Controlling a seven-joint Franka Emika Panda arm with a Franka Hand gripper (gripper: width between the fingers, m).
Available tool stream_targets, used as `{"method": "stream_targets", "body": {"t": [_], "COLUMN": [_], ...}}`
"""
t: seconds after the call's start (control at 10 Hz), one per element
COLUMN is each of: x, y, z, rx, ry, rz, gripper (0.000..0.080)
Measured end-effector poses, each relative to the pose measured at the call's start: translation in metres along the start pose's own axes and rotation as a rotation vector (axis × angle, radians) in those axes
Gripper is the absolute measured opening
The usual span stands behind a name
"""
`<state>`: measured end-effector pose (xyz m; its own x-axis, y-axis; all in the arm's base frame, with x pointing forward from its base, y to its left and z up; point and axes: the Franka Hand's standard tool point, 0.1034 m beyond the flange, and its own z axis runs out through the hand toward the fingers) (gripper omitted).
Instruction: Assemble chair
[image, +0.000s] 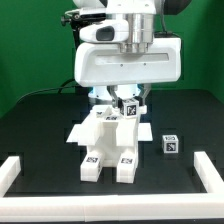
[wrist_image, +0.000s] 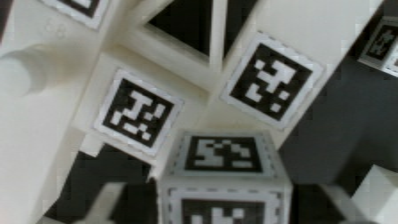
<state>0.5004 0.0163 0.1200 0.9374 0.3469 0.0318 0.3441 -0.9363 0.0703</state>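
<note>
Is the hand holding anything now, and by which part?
It cannot be told. The hand is low over the top of the partly built chair, at a tagged block, but neither view shows clearly whether its fingers are closed on anything.

No word, number or brand name can be read anywhere. The only signs are black-and-white square tags, which carry block patterns and no letters. One tag (image: 128, 108) stands on the chair part (image: 100, 135) directly under the gripper (image: 127, 97). Another is on the small cube (image: 170, 145), apart from the gripper. The wrist view shows several such tags close up.
</note>
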Motion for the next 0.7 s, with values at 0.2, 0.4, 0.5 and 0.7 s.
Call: {"method": "stream_targets", "body": {"t": [0.2,0.4,0.5,0.7], "x": [-0.0001,-0.0003,-0.0003,-0.0041], "y": [0.0,0.0,0.0,0.0003], "z": [0.0003,0.0005,0.0006,0.0002], "rx": [0.0,0.0,0.0,0.029], "ry": [-0.001,-0.001,-0.001,-0.025], "rz": [0.0,0.0,0.0,0.015], "gripper": [0.047,0.0637,0.0637,0.0649]}}
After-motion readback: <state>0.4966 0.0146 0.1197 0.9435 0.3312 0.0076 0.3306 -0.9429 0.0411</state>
